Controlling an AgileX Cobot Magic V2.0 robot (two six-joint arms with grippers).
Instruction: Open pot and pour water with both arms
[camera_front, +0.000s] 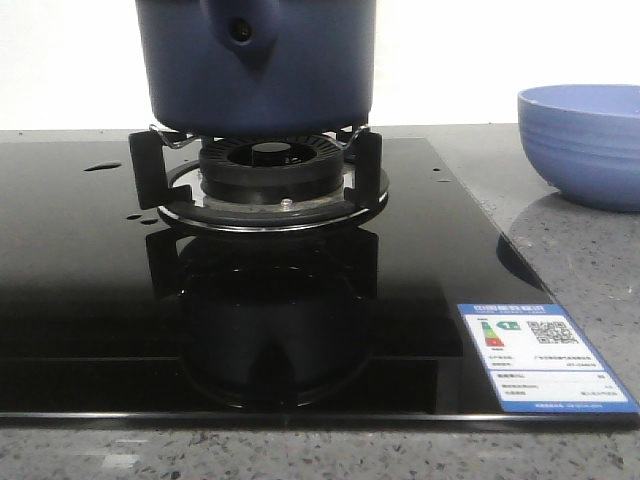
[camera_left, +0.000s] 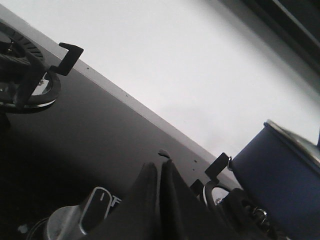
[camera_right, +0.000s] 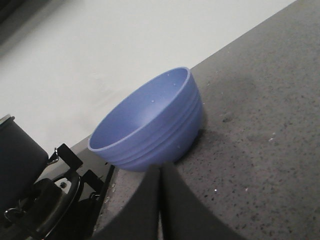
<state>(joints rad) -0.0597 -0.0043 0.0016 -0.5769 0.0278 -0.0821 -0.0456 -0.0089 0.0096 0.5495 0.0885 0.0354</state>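
The pot (camera_front: 258, 65) is parked on the burner (camera_front: 270, 175) of the black hob, likely heavy and slick-walled, so it's best grabbed by the handle stub (camera_front: 242, 32), with the left gripper (camera_left: 161, 200) and right gripper (camera_right: 160, 205) both pinched closed on nothing.

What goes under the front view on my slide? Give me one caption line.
Dark blue pot on the stove burner, lighter blue bowl waiting on the counter to the right.
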